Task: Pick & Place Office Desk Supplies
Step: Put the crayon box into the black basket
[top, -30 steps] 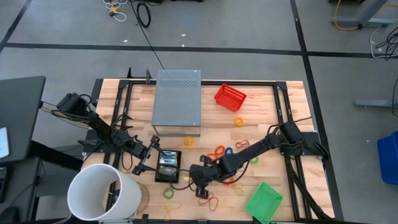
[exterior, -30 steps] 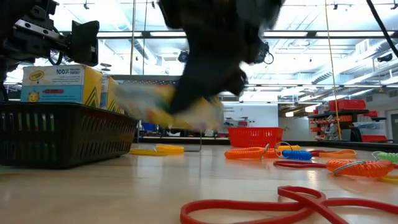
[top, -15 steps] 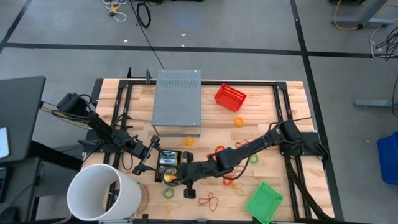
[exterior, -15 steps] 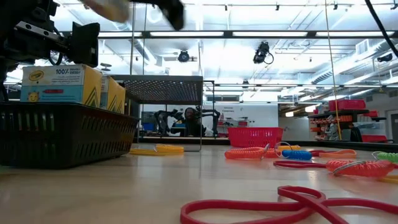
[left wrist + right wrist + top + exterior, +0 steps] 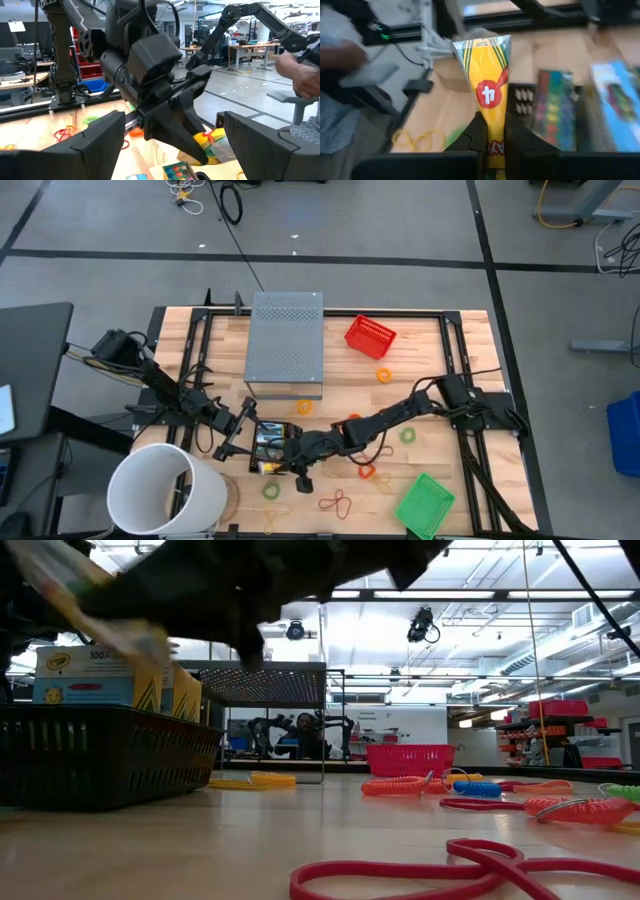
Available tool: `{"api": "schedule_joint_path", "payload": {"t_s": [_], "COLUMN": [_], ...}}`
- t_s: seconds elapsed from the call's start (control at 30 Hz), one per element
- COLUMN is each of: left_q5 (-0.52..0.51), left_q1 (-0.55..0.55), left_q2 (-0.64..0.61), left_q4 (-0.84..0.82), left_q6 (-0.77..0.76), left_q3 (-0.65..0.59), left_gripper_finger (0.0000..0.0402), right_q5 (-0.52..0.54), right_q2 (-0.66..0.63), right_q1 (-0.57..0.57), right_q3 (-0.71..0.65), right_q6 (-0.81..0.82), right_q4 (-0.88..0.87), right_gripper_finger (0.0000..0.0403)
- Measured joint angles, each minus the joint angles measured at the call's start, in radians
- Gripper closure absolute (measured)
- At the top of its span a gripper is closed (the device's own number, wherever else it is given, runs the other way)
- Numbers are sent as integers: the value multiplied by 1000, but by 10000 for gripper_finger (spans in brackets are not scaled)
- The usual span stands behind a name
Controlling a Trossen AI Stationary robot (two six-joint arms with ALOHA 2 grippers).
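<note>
Right hand (image 5: 490, 137): clamped on a yellow-and-green crayon packet (image 5: 487, 87), fingers pinching its lower end so the packet stood out forward from the hand
Where the packet was: in the air, carried over the near-left part of the counter (image 5: 430, 370); in the high view it sat at the tip of the right arm, at the near edge of the black basket (image 5: 268, 448)
Long axis of the packet: in line with the right hand's fingers, pointing away from the wrist toward the basket side
Which way the goal lay: judged from the high view, the basket was just beside and under the hand, toward the left arm; the packet seemed to need only a short carry inward and a lowering before release
Basket contents: crayon boxes (image 5: 100, 675) already stood upright in it, seen in the low view, so free room looked limited on the far-left side
Left hand (image 5: 238, 435): spread wide and holding nothing, poised at the basket's left edge, its two fingers framing the right hand in the left wrist view
Nearer arm: the right, since it already had the packet; the left only waited beside the basket
Risk: the two hands were close together over the basket and could touch on the way down
Left on the counter: rubber bands (image 5: 340, 502) scattered to the right and front, well apart from both hands
</note>
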Motion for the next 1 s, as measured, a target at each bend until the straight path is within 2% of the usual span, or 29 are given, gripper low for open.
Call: {"api": "schedule_joint_path", "payload": {"t_s": [0.23, 0.3, 0.73, 1.0], "left_q5": [-7, -7, -8, -7], "left_q1": [0, 0, 0, 0], "left_q2": [0, -1, -1, -1], "left_q4": [2, 5, 8, 8], "left_q6": [4, 6, 6, 5], "left_q3": [0, 0, 0, 0], "left_gripper_finger": [63, 63, 63, 63], "right_q5": [-70, -75, -88, -43], "right_q2": [51, 59, 61, 61], "right_q1": [-29, -34, -52, -47], "right_q3": [-1, -1, -1, -1], "right_q6": [-22, -48, -112, -120], "right_q4": [58, 98, 79, 79], "right_gripper_finger": [375, 375, 374, 259]}}
